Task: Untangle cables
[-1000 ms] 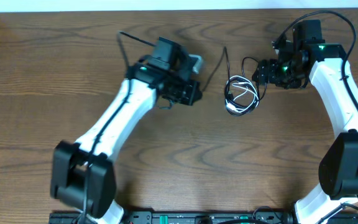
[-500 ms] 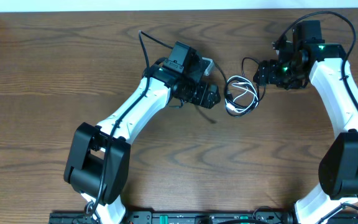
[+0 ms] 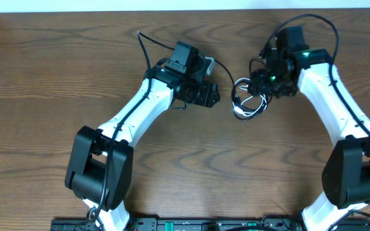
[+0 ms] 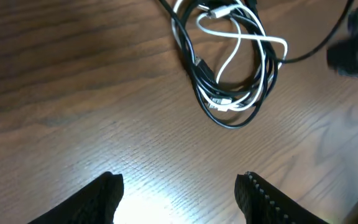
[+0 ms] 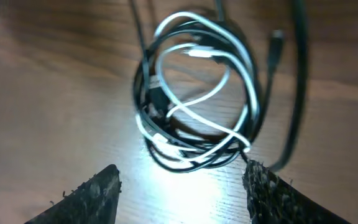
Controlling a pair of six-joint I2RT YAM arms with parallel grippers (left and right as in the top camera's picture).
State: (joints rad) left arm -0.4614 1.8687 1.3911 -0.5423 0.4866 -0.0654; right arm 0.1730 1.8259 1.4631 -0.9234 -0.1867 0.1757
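Observation:
The cables lie as one tangled coil (image 3: 241,110) on the wooden table, black and white loops wound together. In the left wrist view the coil (image 4: 234,53) sits ahead of my left gripper (image 4: 180,183), which is open with only bare wood between its fingers. That gripper (image 3: 216,97) is just left of the coil. My right gripper (image 3: 257,82) hovers over the coil's far right side. Its fingers stand open above the coil's far right part, holding nothing. A small black plug (image 5: 277,40) shows beside the coil.
A thick black arm wire (image 5: 297,81) runs down past the coil's right side. The right arm's dark body (image 4: 356,43) shows blurred at the upper right of the left wrist view. A white strip (image 3: 172,5) borders the table's far edge.
My left gripper has gone from shut to open and swung right, close to the coil. The right arm has shifted left over the coil and its jaws have narrowed a little.

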